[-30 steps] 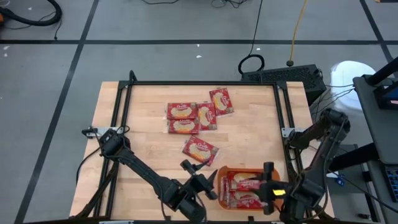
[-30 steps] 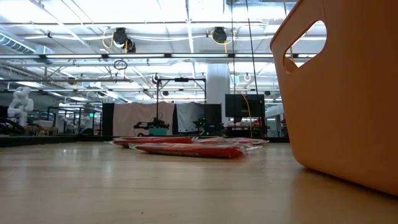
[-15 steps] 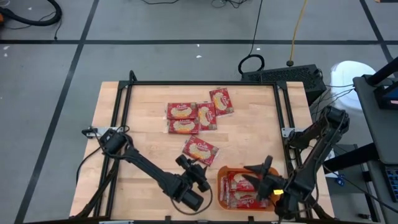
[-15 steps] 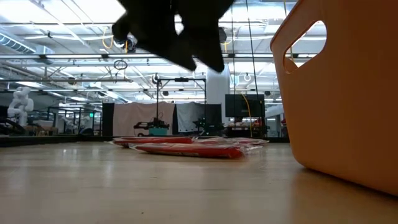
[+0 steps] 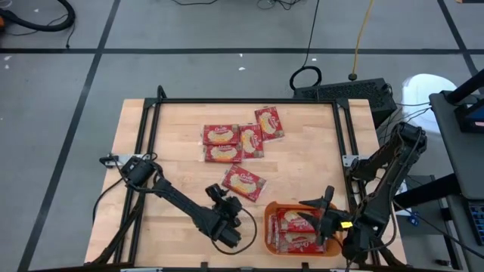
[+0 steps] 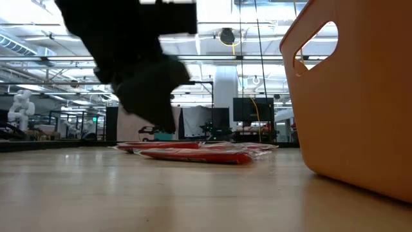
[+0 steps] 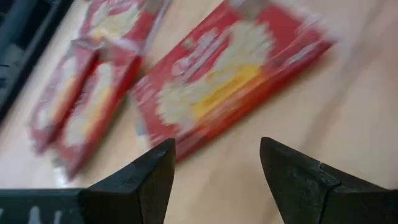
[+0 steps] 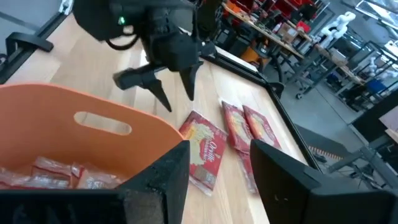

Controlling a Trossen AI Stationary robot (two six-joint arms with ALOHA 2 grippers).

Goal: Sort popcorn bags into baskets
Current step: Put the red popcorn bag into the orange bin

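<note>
High view: left gripper (image 5: 217, 196) nearer lone bag (image 5: 243, 182)

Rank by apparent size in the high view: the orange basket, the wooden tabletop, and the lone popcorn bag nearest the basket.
1. Wooden tabletop, by far the largest.
2. Orange basket, partly hidden by the right arm.
3. Lone popcorn bag, the smallest.
All lie at table level, so nearness barely skews the ranking.

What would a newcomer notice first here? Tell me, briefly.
The orange basket at the table's near right edge, already holding red bags, with the right tool open above it. Next, the left tool, open and empty, hanging just short of a lone bag at mid-table. Farther back, a cluster of four bags lies flat on the wood.
</note>
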